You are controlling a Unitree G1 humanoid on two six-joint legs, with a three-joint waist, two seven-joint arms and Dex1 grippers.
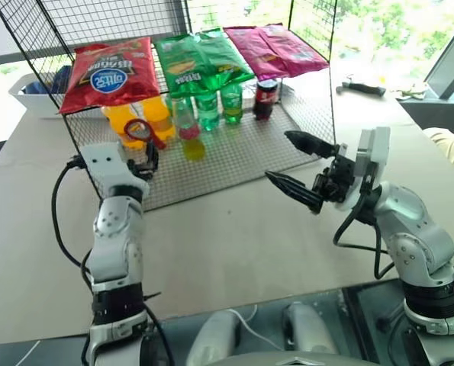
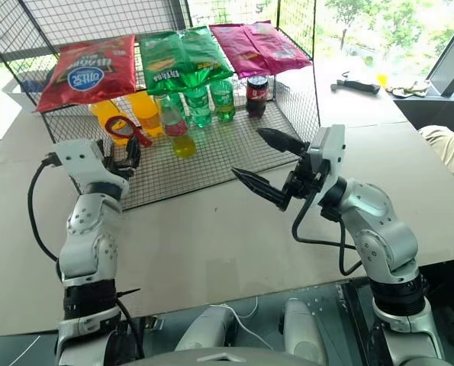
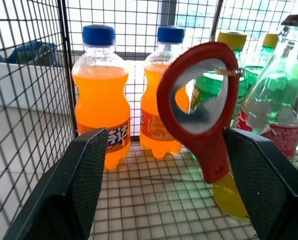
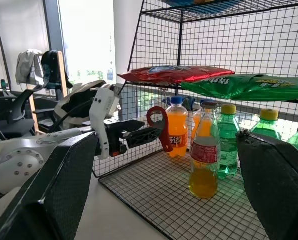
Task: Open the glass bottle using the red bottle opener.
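A black wire rack [image 1: 234,164] stands on the grey worktop [image 1: 234,244], its mesh floor carrying a row of small bottles under a mesh shelf. On that shelf lie three snack bags: red [image 1: 108,72], green [image 1: 200,61] and magenta [image 1: 276,49]. Below, from the robot's left, stand two orange soda bottles [image 3: 101,95] with blue caps, the glass bottle [image 4: 204,152], three green soda bottles [image 1: 219,107] and a dark cola bottle [image 1: 266,99] with a red cap.

The glass bottle stands upright on the rack floor, just in front of the orange and green bottles (red label round its middle, yellow drink at its base). Its top looks still capped.

The left gripper [image 1: 146,152] is at the rack's open front edge. The red bottle opener [image 3: 204,105] rises from its right-hand finger with the ring head upward, to the left of the bottle's neck; there is a clear gap between them. Its jaws stand apart, and the other finger is clear of the opener.

The right gripper [image 1: 295,164] hangs above the worktop in front of the rack's right end, jaws spread wide and empty, well apart from the bottles.

Beyond the rack a white tray [image 1: 28,91] sits at the worktop's far left; windows with greenery lie behind.
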